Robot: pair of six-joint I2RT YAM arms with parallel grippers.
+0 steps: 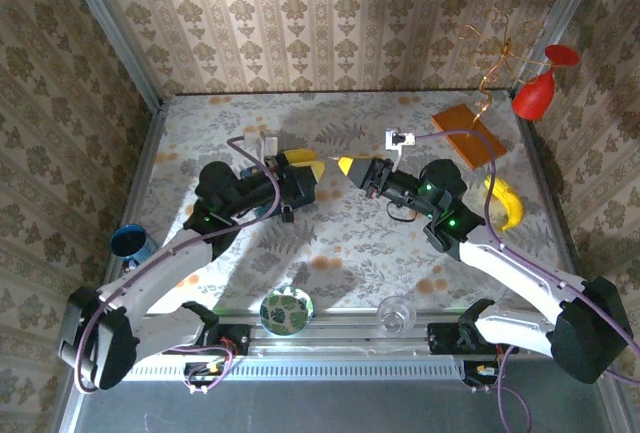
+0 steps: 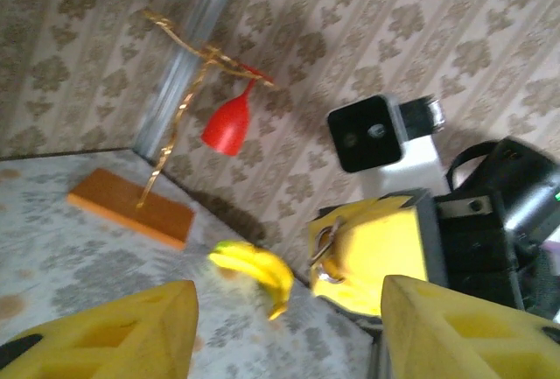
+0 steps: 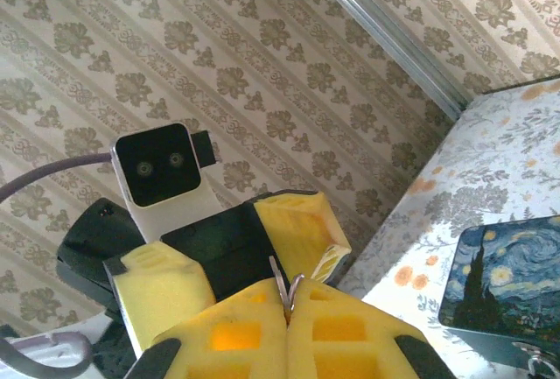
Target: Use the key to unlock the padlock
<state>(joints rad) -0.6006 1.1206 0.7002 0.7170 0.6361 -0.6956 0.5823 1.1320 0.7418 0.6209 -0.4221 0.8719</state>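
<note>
Key [image 3: 286, 284] — between right claw [image 3: 287, 305] tips

Hidden inside right claw [image 3: 287, 309]: part of the key, metal tip protruding. Cut off at frame edge: blue box [image 3: 503, 283].

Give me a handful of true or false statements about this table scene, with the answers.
1. The right tool is shut on a thin metal loop. True.
2. The left tool is shut. False: its fingers stand apart with nothing between them.
3. The red glass stands on the table. False: it hangs upside down from the wire stand.
4. The banana lies on the robot's right side. True.
5. The blue mug sits beside the banana. False: it is at the left edge.
</note>
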